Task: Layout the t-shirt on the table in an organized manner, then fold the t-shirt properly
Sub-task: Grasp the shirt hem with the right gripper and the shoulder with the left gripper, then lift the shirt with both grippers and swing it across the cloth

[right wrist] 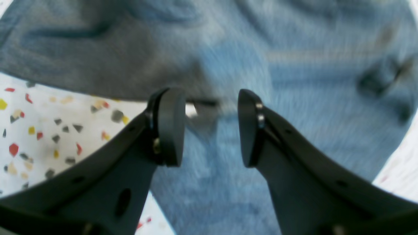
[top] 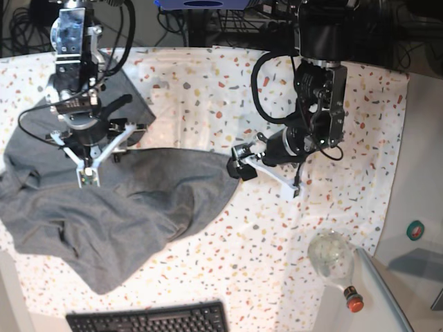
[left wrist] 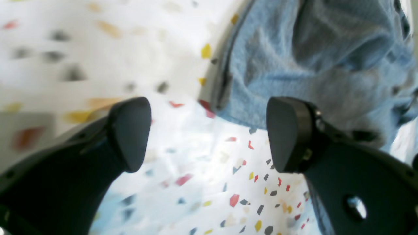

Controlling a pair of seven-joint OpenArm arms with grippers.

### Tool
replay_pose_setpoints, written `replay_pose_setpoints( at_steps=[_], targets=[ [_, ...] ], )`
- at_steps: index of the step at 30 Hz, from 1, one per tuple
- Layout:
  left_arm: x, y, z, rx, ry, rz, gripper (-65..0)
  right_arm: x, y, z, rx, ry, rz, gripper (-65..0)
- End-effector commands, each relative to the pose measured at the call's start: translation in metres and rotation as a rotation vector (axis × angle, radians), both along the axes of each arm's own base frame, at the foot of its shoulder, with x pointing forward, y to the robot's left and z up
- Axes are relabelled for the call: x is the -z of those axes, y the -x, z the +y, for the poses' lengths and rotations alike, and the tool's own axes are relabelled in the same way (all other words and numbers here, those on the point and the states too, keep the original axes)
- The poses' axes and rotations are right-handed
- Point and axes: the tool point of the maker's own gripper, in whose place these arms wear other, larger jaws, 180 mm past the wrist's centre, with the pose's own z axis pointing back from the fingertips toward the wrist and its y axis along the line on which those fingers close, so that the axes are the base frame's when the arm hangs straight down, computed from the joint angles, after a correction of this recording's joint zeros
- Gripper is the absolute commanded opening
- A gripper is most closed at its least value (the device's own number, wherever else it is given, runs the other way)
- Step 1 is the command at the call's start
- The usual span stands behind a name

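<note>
2 grippers gaping empty, left gripper (top: 265, 168) beside crumpled t-shirt (top: 118, 207), right gripper (top: 88, 160) above it, keyboard (top: 149, 319) nearby

1. T-shirt (top: 118, 214): plain heather grey, no print; it reads bluish in both wrist views.
2. Table (top: 277, 228): white cloth flecked with small red, orange, yellow and grey chips.
3. Left gripper (left wrist: 209, 133) and right gripper (right wrist: 210, 127): black fingers.
4. Keyboard (top: 149, 319): black.
5. Bottle (top: 333, 259): clear, with a red cap.
</note>
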Motion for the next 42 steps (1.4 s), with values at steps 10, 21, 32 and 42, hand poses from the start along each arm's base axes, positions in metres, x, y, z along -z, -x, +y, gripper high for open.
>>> replay_pose_setpoints(
  at_steps=[10,21,32,42],
  targets=[
    [0.005,-0.025,-0.038,0.026,0.048,-0.016,-13.3,0.004,0.024,-0.035,0.133,-0.135,0.003,-39.9],
    [0.027,-0.014,-0.016,0.020,0.008,0.051,-65.0,0.025,0.067,-0.096,0.425,-0.353,0.096,-39.2],
    [0.018,0.012,0.014,0.021,-0.053,-0.002,-65.0,0.046,0.099,-0.160,0.634,-0.571,0.169,-39.2],
    [0.014,0.012,0.027,0.023,-0.080,-0.020,-65.0,0.070,0.099,-0.159,0.541,-0.604,0.227,-29.1]
  ],
)
